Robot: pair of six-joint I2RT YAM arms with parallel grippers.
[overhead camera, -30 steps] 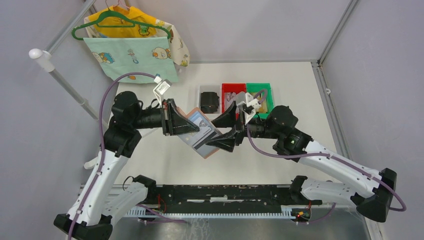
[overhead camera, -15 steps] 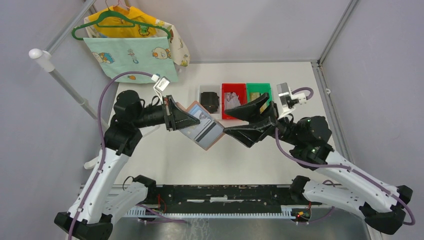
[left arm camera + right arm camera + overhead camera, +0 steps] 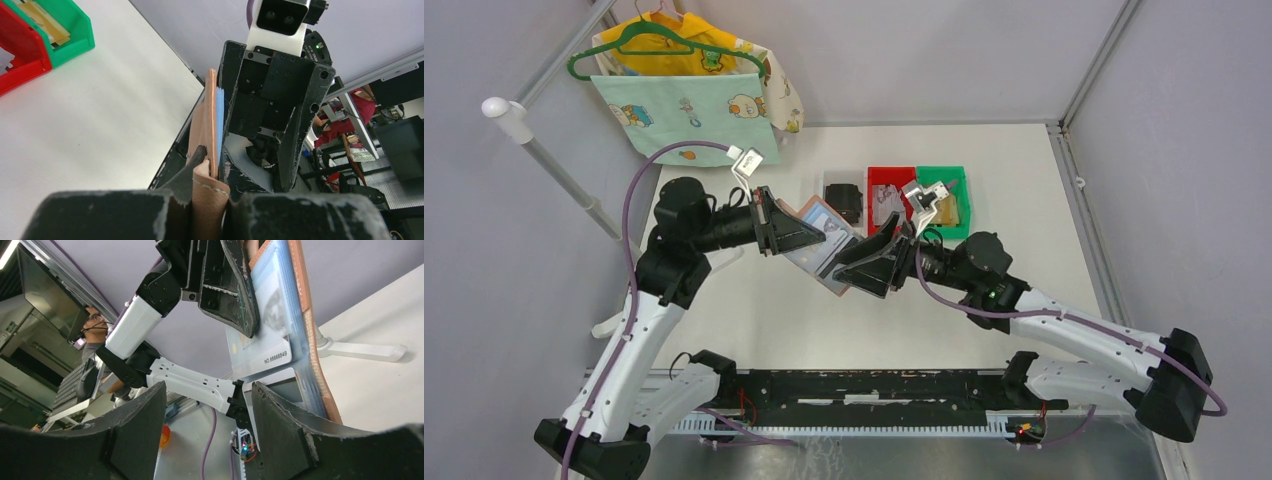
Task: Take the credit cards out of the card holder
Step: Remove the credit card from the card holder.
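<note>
- holding the card holder (image 3: pixel 822 222) in the air above the tabletop (image 3: pixel 1024 200), the left pincer (image 3: pixel 796 238) was pressed together on the tan leather; the left wrist view showed the leather squeezed between both fingers (image 3: pixel 199 159).
- card holder: seen edge-on from the left wrist, upright, with a thin blue edge lying against the tan leather; its shiny sleeved side faced the right arm.
- card (image 3: pixel 260 351): pale, printed "no.88888849", inside the clear sleeve above another card with a dark stripe at the holder's lower end, with one finger of the left pincer lying across the sleeve above it.
- right pincer (image 3: pixel 207 390): fingers spread wide and nothing between them; the striped card's edge sat just ahead of the gap. in the top view it overlapped the holder's near edge; whether it touched could not be told.
- red bin (image 3: pixel 889 186) and green bin (image 3: pixel 944 186): side by side, touching, on the tabletop behind the pincers; golden-tan items (image 3: pixel 45 25) lay in the green one.
- black block (image 3: pixel 842 200): in a clear bin just left of the red bin.
- green hanger (image 3: pixel 659 45): printed cloths draped on it, at the far left corner.
</note>
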